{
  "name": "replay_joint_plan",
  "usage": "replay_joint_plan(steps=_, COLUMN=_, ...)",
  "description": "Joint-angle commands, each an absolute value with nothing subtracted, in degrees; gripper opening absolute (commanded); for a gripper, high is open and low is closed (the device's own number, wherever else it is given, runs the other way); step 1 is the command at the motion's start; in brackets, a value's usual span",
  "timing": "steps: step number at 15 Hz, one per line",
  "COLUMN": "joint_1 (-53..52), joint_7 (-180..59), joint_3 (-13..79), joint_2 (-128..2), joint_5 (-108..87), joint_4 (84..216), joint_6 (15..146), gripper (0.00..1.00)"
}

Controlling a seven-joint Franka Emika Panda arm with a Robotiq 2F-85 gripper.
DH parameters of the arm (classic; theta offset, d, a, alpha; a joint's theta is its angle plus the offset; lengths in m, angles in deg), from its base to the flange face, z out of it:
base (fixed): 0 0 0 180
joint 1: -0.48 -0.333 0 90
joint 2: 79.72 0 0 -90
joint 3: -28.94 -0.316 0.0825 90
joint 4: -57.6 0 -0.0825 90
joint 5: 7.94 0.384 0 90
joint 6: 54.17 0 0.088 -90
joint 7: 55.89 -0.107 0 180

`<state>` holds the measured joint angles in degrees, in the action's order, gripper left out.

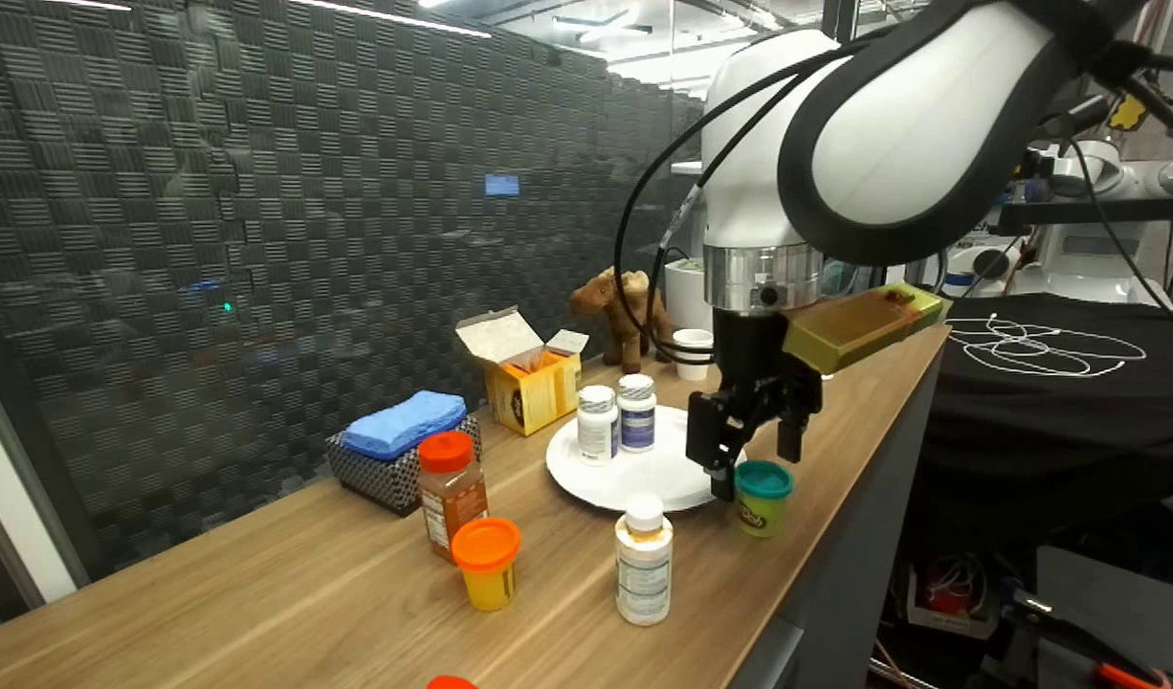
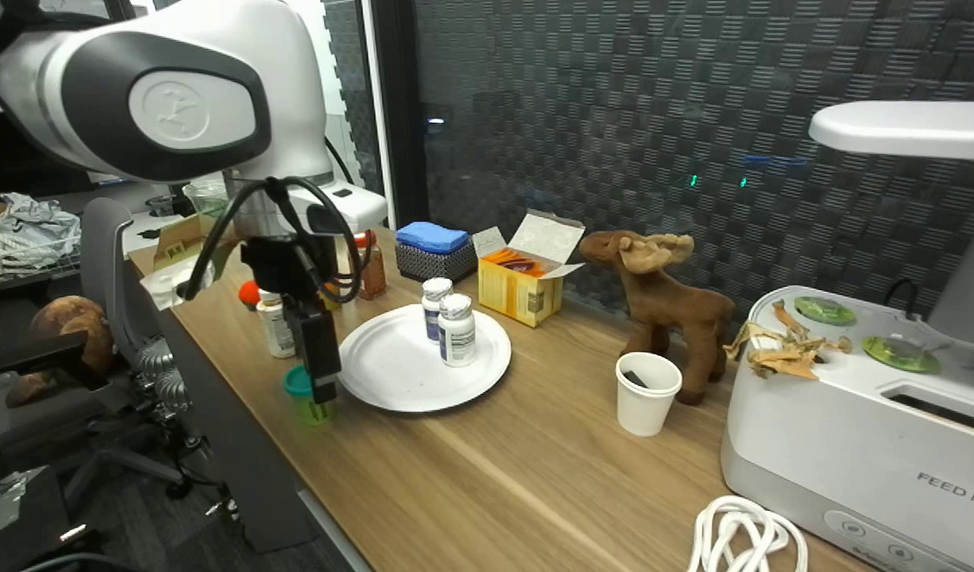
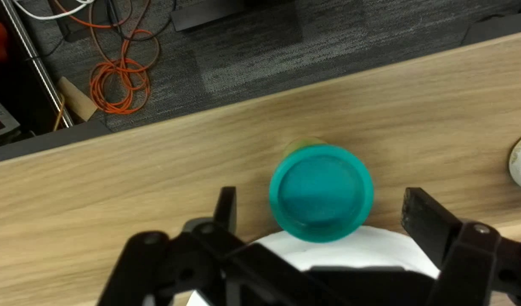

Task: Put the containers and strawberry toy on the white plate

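My gripper (image 3: 320, 193) is open, its fingers to either side of the teal-lidded tub (image 3: 322, 195), with gaps on both sides. That tub (image 1: 763, 502) stands upright on the table against or close to the rim of the white plate (image 1: 663, 483). On the plate are two white pill bottles, one (image 1: 598, 431) beside the other (image 1: 636, 416). Standing on the wood are a taller white bottle (image 1: 644, 569), an orange-lidded tub (image 1: 486, 565) and a spice jar (image 1: 453, 498). A red thing (image 2: 249, 294) shows only partly; I cannot tell whether it is the strawberry toy.
Behind the plate are an open yellow carton (image 1: 539, 388) and a dark box with a blue cloth (image 1: 405, 426). A toy moose (image 2: 670, 310), a paper cup (image 2: 646, 405) and a white appliance (image 2: 844, 445) stand further along. The table edge (image 3: 260, 97) runs close to the tub.
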<state>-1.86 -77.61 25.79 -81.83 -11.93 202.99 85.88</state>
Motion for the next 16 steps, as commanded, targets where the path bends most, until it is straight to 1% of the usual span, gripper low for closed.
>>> replay_joint_plan(steps=1, joint_1=-2.31, joint_7=-78.17, joint_3=25.31, joint_2=-84.32, joint_5=-10.09, joint_4=205.75, joint_6=87.37, gripper=1.0)
replay_joint_plan(steps=2, joint_1=-2.37, joint_7=-77.77, joint_3=25.28, joint_2=-84.31, joint_5=-9.35, joint_4=205.97, joint_6=87.33, gripper=1.0)
replay_joint_plan(steps=3, joint_1=-2.36, joint_7=-77.63, joint_3=25.3, joint_2=-84.21, joint_5=-8.81, joint_4=206.07, joint_6=87.43, gripper=0.75)
replay_joint_plan(steps=4, joint_1=-2.32, joint_7=-77.84, joint_3=25.3, joint_2=-84.23, joint_5=-8.79, joint_4=206.19, joint_6=87.57, gripper=0.74)
replay_joint_plan(steps=9, joint_1=-2.03, joint_7=-78.81, joint_3=25.44, joint_2=-84.11, joint_5=-9.71, joint_4=206.54, joint_6=89.53, gripper=0.33)
replay_joint_plan(steps=10, joint_1=-2.0, joint_7=-78.74, joint_3=25.47, joint_2=-84.23, joint_5=-9.63, joint_4=206.56, joint_6=89.62, gripper=0.28)
replay_joint_plan(steps=13, joint_1=-1.9, joint_7=-77.92, joint_3=25.64, joint_2=-85.0, joint_5=-8.91, joint_4=206.31, joint_6=88.97, gripper=0.24)
replay_joint_plan(steps=16, joint_1=-1.04, joint_7=-80.56, joint_3=25.96, joint_2=-87.12, joint_5=-11.34, joint_4=204.88, joint_6=85.59, gripper=0.24)
